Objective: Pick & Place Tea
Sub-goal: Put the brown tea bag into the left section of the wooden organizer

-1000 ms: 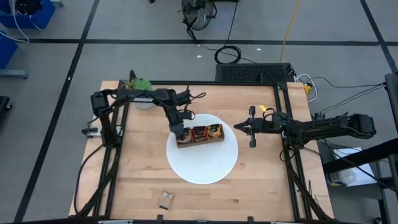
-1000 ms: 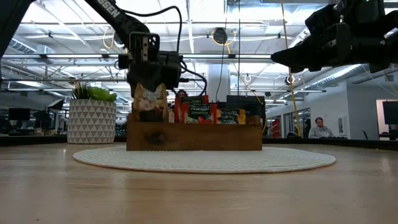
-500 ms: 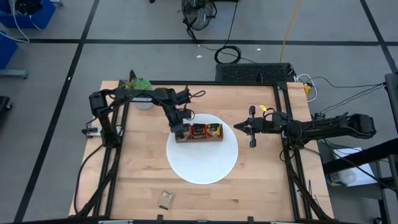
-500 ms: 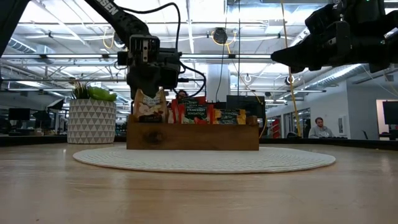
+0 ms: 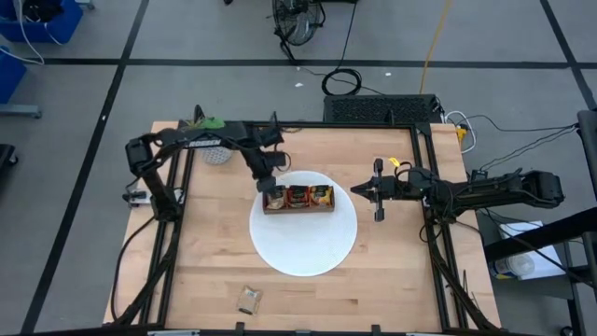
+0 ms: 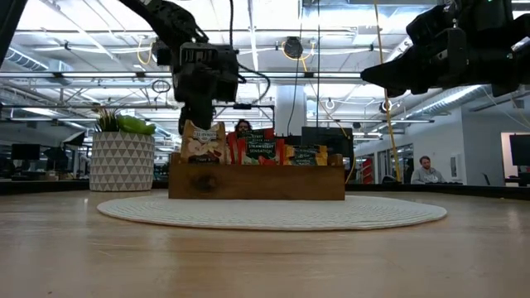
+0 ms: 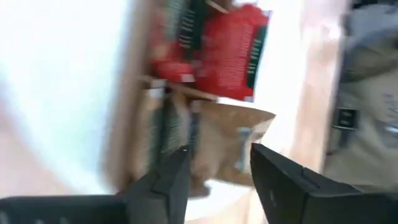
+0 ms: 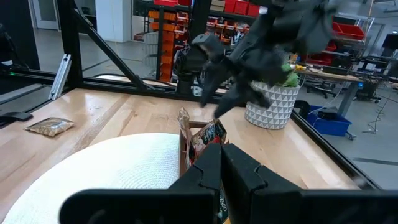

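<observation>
While many tea bags [image 5: 298,196] stand in the wooden tray [image 6: 257,184] on the plate [image 5: 303,245], the left end effector [image 5: 271,183] hangs above, spread and empty, and one bag [image 5: 248,299] waits on the table [image 5: 401,280].

We see the desk [image 5: 205,261] carrying a round plate [image 5: 303,247] near its middle, and on the plate's rear half sits a three-compartment tray [image 5: 299,209]. Sachets [image 5: 298,196] stand upright in each compartment. Just above the tray's left compartment hangs the left gripper [image 5: 271,183], apart from the sachets below it. The right gripper [image 5: 357,191] hovers off the plate's right edge. A potted plant [image 5: 212,140] stands at the desk's rear left corner. One loose sachet [image 5: 248,299] lies near the front edge, well apart from the plate.
</observation>
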